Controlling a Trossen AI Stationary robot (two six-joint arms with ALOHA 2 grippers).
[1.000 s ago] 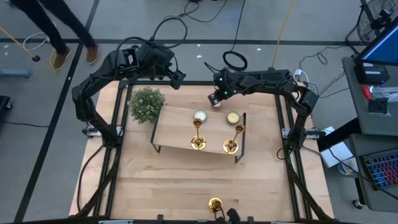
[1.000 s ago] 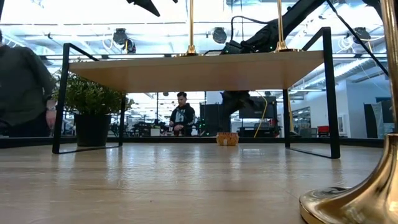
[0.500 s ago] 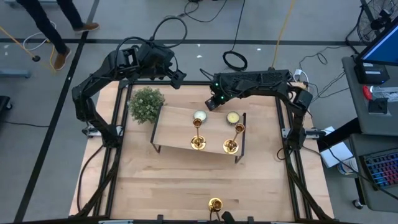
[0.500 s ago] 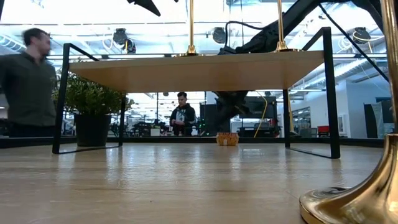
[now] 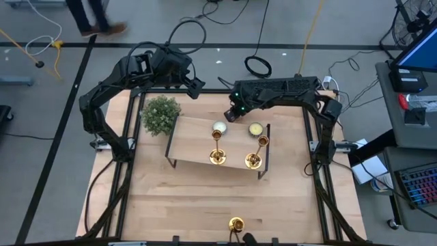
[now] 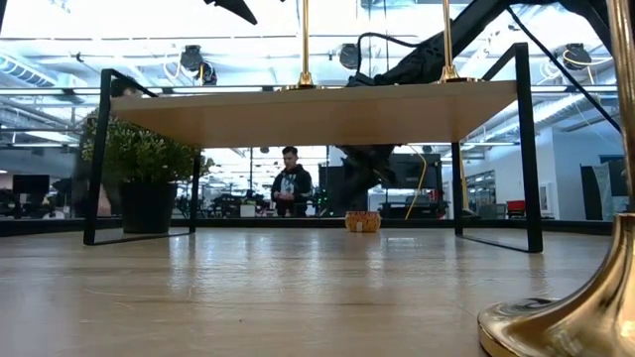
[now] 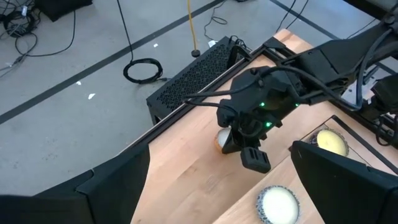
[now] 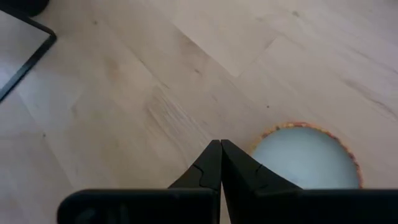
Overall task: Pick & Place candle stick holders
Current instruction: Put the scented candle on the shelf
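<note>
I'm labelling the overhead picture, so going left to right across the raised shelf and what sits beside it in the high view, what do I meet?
Green plant → left tealight, just above the left candle stick holder → right tealight and right candle stick holder.

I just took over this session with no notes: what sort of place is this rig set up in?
Probably a robotics lab or open workshop. The light wooden table stands on a grey concrete floor with loose black cables. A computer workstation sits beside it, and the low view shows a person in an open hall behind.
</note>
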